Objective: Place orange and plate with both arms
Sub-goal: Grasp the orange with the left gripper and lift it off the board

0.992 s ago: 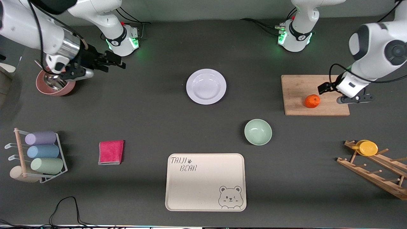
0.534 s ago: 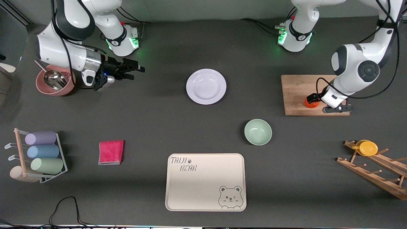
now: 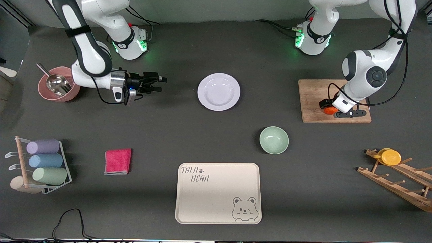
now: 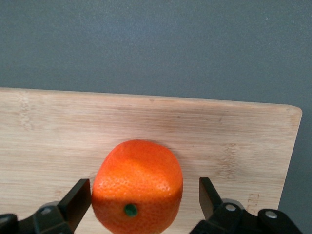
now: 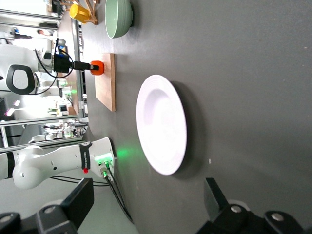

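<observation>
The orange [image 3: 327,110] rests on a wooden cutting board [image 3: 312,98] toward the left arm's end of the table. My left gripper [image 3: 329,107] is down over it. In the left wrist view the orange [image 4: 138,185] sits between the two black fingers [image 4: 78,202]. One finger is right against the peel and the other stands a little apart from it, so the gripper is open. The white plate [image 3: 218,91] lies at mid-table. My right gripper [image 3: 161,84] hovers low beside it, toward the right arm's end, open and empty, facing the plate [image 5: 162,124].
A pale green bowl [image 3: 273,140] and a beige bear tray [image 3: 218,193] lie nearer the front camera than the plate. At the right arm's end are a pink bowl with a metal scoop [image 3: 57,88], a pink cloth [image 3: 117,161] and a cup rack [image 3: 40,165]. A wooden rack with a yellow mug [image 3: 391,157] is at the left arm's end.
My left gripper came down from above the board and now straddles the orange. My right gripper travelled from over the pink bowl toward the plate.
</observation>
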Robot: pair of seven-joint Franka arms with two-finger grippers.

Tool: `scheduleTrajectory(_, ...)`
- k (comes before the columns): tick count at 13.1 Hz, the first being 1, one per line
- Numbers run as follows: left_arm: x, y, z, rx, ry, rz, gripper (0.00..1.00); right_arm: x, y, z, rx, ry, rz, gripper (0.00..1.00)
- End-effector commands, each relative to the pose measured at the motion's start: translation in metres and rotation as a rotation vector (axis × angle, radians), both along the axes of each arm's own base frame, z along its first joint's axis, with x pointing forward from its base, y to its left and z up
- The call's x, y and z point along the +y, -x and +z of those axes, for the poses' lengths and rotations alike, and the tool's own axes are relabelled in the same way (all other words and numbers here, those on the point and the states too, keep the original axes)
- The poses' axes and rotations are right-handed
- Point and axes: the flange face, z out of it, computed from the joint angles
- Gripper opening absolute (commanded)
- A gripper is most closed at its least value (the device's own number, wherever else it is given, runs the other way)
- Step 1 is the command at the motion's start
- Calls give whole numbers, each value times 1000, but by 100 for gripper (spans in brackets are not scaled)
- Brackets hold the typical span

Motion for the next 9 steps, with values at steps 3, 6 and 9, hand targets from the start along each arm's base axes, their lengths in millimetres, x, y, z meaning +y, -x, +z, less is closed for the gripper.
scheduleTrajectory(3, -4, 4, 5, -15, -6, 5, 0, 8, 10, -65, -22, -85, -40, 100)
scheduleTrajectory(6, -4, 1, 10, -19, -5, -4, 0, 10, 20, -93, -13, -134, -68, 100)
scheduleTrajectory(9, -15, -13, 64, -27, -6, -15, 0, 11, 28, -111, 17, -147, -88, 100)
